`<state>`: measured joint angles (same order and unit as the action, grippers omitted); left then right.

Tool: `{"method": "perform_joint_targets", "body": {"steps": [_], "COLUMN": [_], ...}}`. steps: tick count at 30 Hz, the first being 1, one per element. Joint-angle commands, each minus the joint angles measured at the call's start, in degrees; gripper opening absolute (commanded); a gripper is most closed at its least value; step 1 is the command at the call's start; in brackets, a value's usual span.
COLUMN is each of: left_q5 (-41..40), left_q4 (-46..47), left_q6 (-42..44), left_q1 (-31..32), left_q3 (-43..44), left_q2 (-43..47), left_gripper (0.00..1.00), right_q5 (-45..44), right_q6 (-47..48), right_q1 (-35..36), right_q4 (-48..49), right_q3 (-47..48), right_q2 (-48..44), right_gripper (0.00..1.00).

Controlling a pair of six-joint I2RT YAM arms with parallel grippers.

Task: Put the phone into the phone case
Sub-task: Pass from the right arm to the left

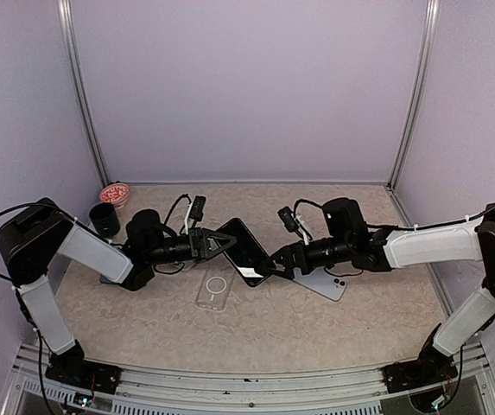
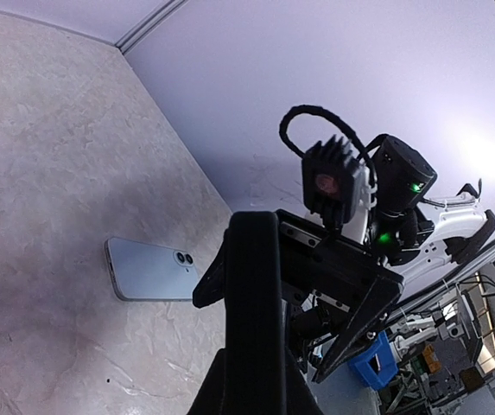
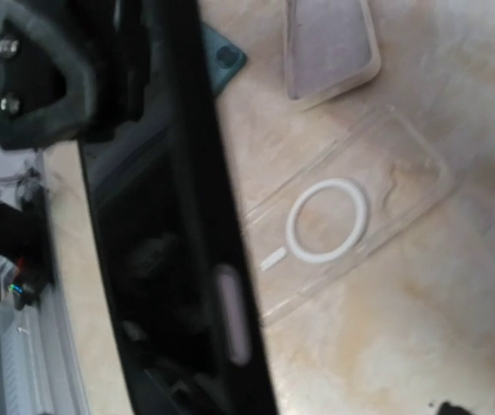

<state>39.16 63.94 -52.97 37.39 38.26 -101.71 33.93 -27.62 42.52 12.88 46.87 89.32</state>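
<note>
A black phone [image 1: 245, 251] hangs tilted above the table between the two arms. My left gripper [image 1: 221, 243] is shut on its upper left end; in the left wrist view the phone [image 2: 256, 320] shows edge-on between the jaws. At the phone's lower right end is my right gripper [image 1: 273, 264], whose fingers [image 2: 364, 320] stand spread wide on either side of it, open. The phone [image 3: 161, 259] fills the left of the right wrist view. Below it a clear phone case [image 1: 215, 288] with a white ring lies flat on the table, also seen as the case [image 3: 326, 220].
A light blue phone [image 1: 323, 283] lies face down under the right arm, the same phone [image 2: 148, 272] showing in the left wrist view. A black cup [image 1: 104, 220] and a red-and-white bowl [image 1: 115, 194] stand at the back left. A second translucent case [image 3: 329, 43] lies beyond the first.
</note>
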Motion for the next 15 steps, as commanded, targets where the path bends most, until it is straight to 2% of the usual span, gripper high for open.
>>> {"method": "perform_joint_targets", "body": {"steps": [1, 15], "left_q5": [-1.0, -2.62], "left_q4": [1.92, -1.94], "left_q6": [-0.94, -0.62], "left_q1": [0.57, 1.94], "left_q3": [0.85, 2.39], "left_q2": [1.04, -0.54], "left_gripper": [0.0, 0.0], "right_q5": [-7.6, -22.36], "right_q6": [6.83, 13.08], "right_q1": [2.51, 10.27], "right_q4": [-5.79, -15.98], "right_q3": [3.81, 12.68], "right_q2": [-1.32, 4.12], "right_gripper": [0.99, 1.0]}}
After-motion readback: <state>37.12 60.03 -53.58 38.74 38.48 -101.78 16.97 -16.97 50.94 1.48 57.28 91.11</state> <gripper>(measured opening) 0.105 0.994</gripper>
